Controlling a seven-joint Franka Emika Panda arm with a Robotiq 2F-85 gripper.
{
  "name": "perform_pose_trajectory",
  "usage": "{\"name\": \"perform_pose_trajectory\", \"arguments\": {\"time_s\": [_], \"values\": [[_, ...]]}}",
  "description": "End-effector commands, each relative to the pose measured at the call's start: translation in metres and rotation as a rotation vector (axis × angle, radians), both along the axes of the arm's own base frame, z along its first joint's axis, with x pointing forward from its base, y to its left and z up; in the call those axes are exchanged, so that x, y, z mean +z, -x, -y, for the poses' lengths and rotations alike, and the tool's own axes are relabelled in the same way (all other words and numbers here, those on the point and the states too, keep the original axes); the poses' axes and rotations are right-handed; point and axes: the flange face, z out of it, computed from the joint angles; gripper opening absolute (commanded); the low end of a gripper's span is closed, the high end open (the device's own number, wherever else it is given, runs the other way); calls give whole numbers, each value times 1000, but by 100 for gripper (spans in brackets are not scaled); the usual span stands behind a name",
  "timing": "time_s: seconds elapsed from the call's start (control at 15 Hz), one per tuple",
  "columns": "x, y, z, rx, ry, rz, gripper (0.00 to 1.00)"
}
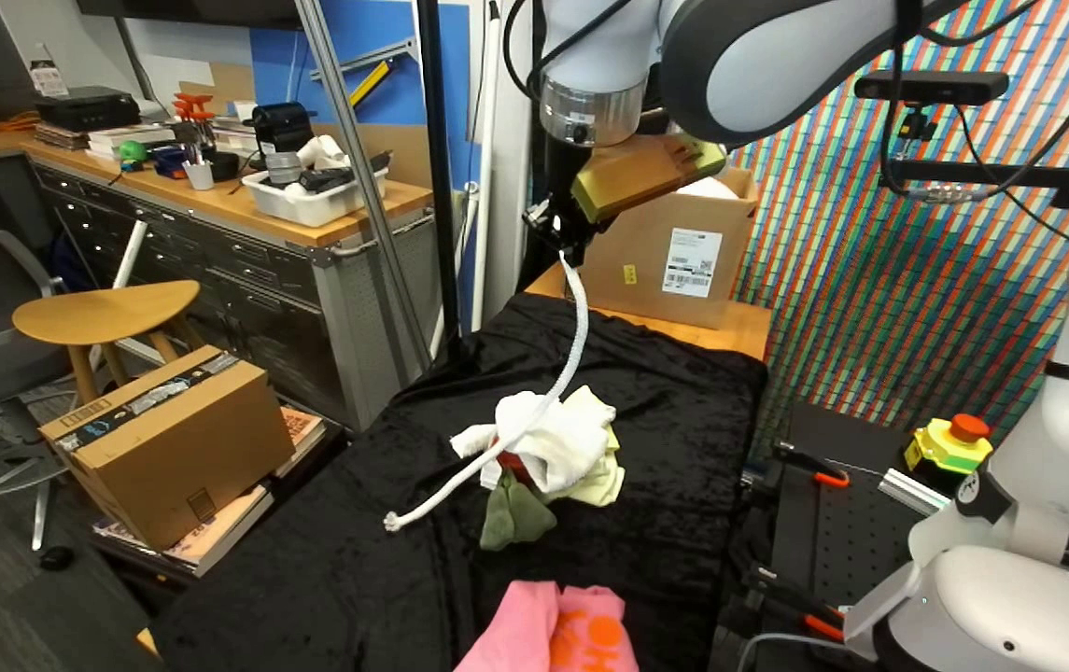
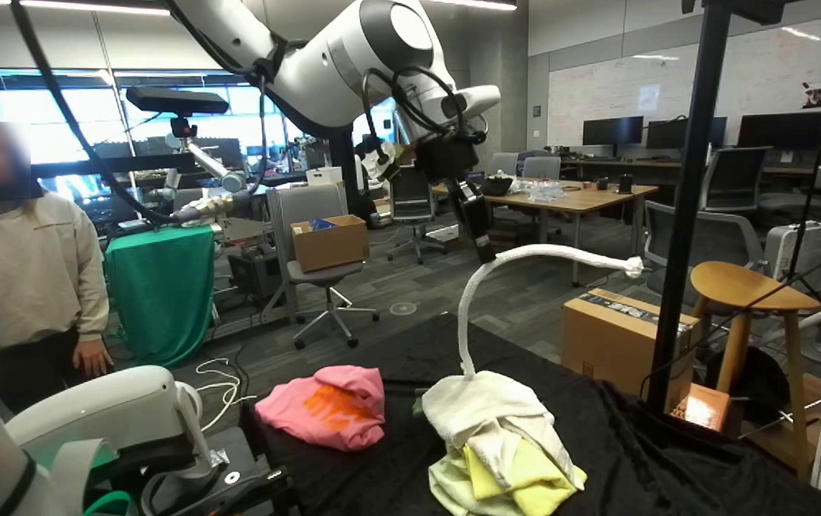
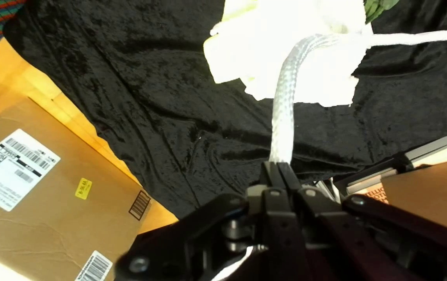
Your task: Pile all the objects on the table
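Gripper (image 3: 278, 165) clenched on the white rope (image 3: 284, 113), up over the black-fabric worktop (image 1: 674, 485) toward the end where the labelled box (image 1: 637, 294) stands on bare wood. From the fingertips the rope curves out over the pile (image 3: 254, 50), its frayed end pointing toward the long edge by the taped box (image 1: 189, 448). Can't tell exactly where rope touches cloth.

Room: widest open stretch is between pile and box end — plus strips along both long edges, one of them the robot base (image 1: 1019, 607) side.

Pile sits roughly mid-worktop: white cloth (image 1: 567, 455) crumpled on top, pale yellow-green cloth (image 1: 604, 481) folded partly under it, red item (image 1: 513, 461) just showing at its side, dark green cloth (image 1: 513, 515) poking out below. Pink cloth (image 2: 320, 408), orange print, bunched — apart from the pile, near the corner on the robot-base side, opposite the box end.
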Motion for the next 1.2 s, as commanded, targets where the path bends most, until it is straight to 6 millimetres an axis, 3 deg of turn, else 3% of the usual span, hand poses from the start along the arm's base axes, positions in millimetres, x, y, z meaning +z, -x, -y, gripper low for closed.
{"name": "perform_pose_trajectory", "arguments": {"time_s": [0.0,0.33,0.6,1.13], "values": [[14,25,11,-40,32,40,1],[17,32,16,-48,38,47,1],[-4,19,-3,1,32,6,1],[-109,-31,-26,45,61,-215,1]]}}
